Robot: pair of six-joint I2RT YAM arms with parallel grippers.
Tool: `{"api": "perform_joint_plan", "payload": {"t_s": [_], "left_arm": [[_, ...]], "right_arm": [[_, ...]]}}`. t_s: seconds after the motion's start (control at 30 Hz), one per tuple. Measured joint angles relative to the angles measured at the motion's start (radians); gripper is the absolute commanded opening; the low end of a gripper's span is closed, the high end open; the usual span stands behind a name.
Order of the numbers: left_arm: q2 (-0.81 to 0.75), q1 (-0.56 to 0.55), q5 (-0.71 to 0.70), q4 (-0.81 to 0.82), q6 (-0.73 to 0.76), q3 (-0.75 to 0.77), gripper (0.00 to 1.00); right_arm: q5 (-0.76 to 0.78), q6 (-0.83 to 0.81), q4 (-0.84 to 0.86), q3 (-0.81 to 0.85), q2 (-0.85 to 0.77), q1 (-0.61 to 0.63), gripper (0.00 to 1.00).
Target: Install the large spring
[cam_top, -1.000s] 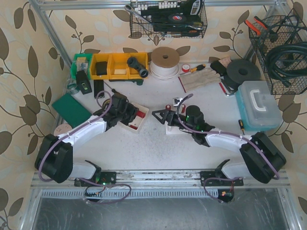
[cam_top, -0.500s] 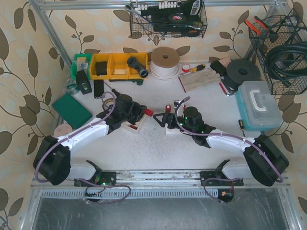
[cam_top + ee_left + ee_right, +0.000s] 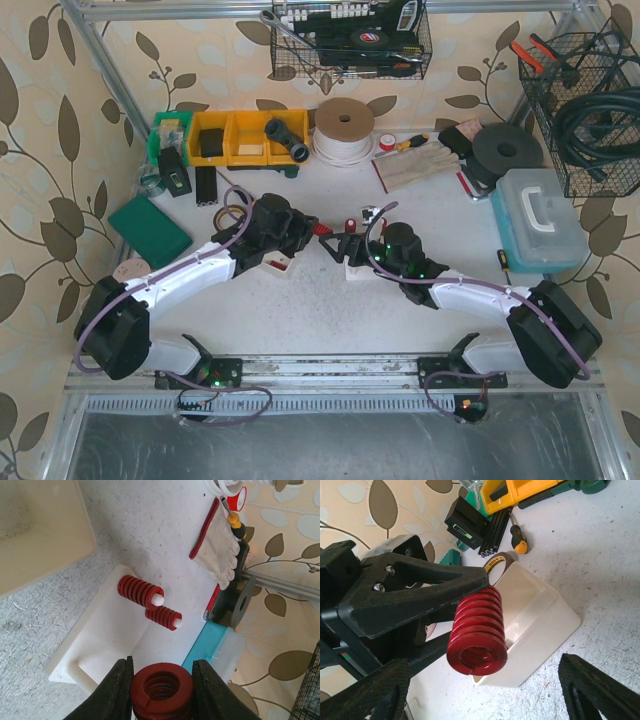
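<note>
The large spring [image 3: 161,687], a thick red coil, is clamped between the black fingers of my left gripper [image 3: 162,672], which is shut on it. In the right wrist view the same spring [image 3: 477,635] points its hollow end at the camera. It sits between the spread fingers of my open right gripper [image 3: 484,664] and touches neither. From above, the left gripper [image 3: 306,232] and right gripper [image 3: 335,246] meet nose to nose at mid-table. A white base plate [image 3: 107,630] carries two smaller red springs [image 3: 140,591] on white pegs.
A white tray [image 3: 540,625] lies just under and behind the left gripper. Yellow bins [image 3: 245,138], a tape roll [image 3: 343,128] and a work glove [image 3: 415,165] line the back. A blue case [image 3: 540,225] stands at the right, a green pad [image 3: 150,228] at the left.
My left arm has carried the large spring to the right, away from the white tray, up to the right gripper. The right gripper's jaws have narrowed a little but remain open.
</note>
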Motion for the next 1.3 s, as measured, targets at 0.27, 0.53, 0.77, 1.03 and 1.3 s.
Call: {"api": "perform_joint_plan", "payload": {"t_s": [0.27, 0.53, 0.77, 1.03, 1.3], "left_arm": [[0.034, -0.006, -0.012, 0.0, -0.002, 0.014, 0.06], [0.034, -0.026, -0.013, 0.0, -0.006, 0.019, 0.05], [0.034, -0.038, -0.013, -0.007, -0.008, 0.021, 0.05], [0.034, -0.045, -0.013, -0.01, -0.018, 0.022, 0.05], [0.034, -0.057, -0.013, -0.012, -0.026, 0.032, 0.04]], "right_arm": [[0.003, -0.006, 0.0, 0.0, 0.0, 0.003, 0.7], [0.01, -0.014, -0.003, 0.0, 0.0, 0.004, 0.63], [0.022, -0.018, -0.004, 0.0, -0.008, 0.004, 0.54], [0.023, -0.019, -0.008, 0.0, -0.01, 0.004, 0.49], [0.023, -0.019, -0.017, 0.0, -0.01, 0.004, 0.48]]}}
